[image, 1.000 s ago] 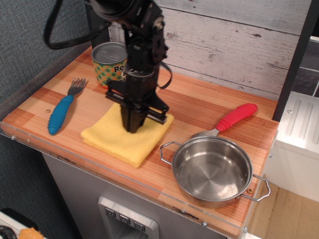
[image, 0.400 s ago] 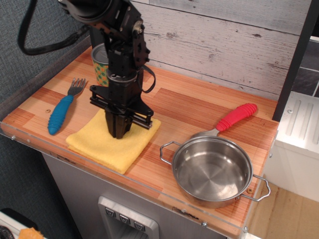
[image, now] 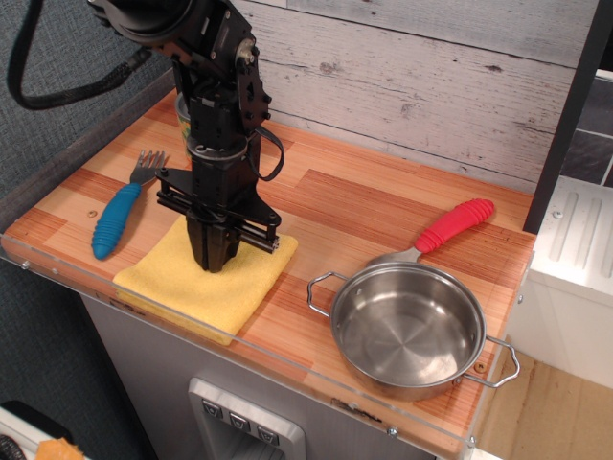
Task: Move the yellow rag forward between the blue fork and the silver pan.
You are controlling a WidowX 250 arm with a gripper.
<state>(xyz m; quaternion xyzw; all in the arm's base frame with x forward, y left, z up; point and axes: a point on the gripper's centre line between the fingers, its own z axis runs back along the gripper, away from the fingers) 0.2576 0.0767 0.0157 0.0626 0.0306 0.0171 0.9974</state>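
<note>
Rag (image: 196,287) under my gripper (image: 213,265) has slid left and toward the counter's (image: 383,206) front edge over the last second. Fingers pinch its middle. It lies just beside the fork (image: 120,213), well apart from the pan (image: 407,331); placement looks nearly done.

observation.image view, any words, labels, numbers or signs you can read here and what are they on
None can be read in this view.
The tin can behind the arm is almost wholly hidden, so any print on it does not show.
The yellow rag, blue fork, silver pan, red-handled utensil and gripper show no lettering.
</note>
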